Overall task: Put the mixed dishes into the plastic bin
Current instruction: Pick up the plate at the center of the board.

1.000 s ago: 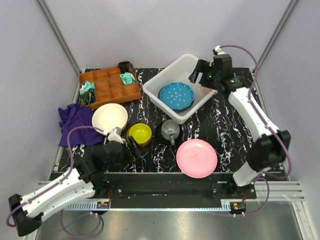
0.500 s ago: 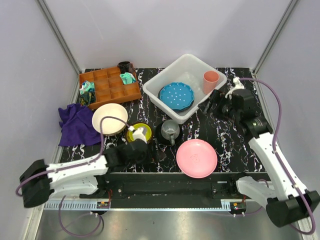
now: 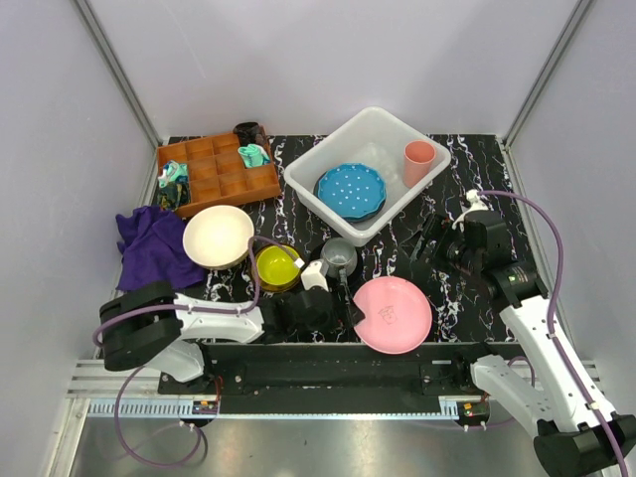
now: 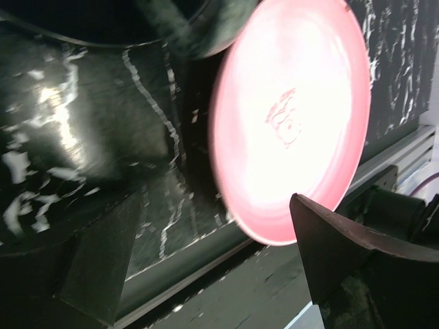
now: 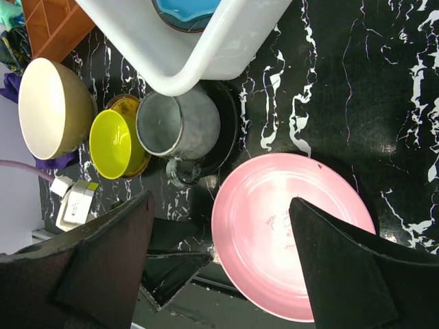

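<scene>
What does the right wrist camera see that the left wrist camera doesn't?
Only the right wrist camera sees the cream bowl, the yellow bowl and a corner of the plastic bin with a blue plate inside. Only the left wrist camera sees the silver rail past the table's edge. Both see the pink plate lying on the black marbled table.

Likely lab: aluminium-framed enclosure (image 3: 117, 75)
</scene>
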`<state>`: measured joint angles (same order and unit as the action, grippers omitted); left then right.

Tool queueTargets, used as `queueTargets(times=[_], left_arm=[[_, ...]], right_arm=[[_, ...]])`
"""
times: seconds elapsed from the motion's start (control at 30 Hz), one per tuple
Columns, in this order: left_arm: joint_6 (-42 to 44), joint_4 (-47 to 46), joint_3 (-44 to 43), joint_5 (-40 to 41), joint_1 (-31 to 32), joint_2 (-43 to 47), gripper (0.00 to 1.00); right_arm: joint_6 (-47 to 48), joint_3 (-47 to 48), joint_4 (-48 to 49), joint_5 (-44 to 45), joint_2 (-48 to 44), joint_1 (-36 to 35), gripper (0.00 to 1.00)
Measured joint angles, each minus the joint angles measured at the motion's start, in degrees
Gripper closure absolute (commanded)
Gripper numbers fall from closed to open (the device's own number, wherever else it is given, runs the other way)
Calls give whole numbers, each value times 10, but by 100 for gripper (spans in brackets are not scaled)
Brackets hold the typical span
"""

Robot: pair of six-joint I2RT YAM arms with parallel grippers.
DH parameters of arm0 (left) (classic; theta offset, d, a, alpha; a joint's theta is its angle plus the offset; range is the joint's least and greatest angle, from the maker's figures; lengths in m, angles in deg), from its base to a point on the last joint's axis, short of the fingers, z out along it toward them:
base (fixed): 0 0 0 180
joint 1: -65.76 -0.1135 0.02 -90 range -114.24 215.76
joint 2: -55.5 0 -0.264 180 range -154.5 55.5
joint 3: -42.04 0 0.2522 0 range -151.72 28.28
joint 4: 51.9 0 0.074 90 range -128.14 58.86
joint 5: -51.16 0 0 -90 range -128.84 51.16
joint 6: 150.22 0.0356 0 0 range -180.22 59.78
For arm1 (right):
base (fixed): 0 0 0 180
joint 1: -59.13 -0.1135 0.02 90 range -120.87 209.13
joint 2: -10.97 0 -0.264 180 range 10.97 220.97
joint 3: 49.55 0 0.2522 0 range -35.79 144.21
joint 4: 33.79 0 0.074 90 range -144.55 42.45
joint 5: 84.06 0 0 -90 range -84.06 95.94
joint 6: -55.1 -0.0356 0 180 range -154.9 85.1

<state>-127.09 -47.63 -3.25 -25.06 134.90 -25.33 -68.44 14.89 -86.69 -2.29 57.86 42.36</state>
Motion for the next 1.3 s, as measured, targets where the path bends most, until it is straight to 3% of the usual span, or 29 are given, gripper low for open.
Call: queueTargets(times=[0.17, 0.43, 0.73, 0.83, 1.3], left_arm=[[-10, -29, -22, 0, 7, -38, 14], [-23, -44, -36, 0, 10, -71, 46], [-33, -54, -36, 0, 22, -75, 71], [-37, -57, -35, 0, 28, -75, 75], [-40, -54, -35, 1, 37, -82, 72]], right_arm=[[0, 0, -3, 0, 0, 0, 11], [1, 0, -6, 0, 1, 0, 11], [0, 0, -6, 0, 3, 0, 11], [0, 0, -6, -1, 6, 0, 11], [0, 1, -5, -6, 23, 0, 11]])
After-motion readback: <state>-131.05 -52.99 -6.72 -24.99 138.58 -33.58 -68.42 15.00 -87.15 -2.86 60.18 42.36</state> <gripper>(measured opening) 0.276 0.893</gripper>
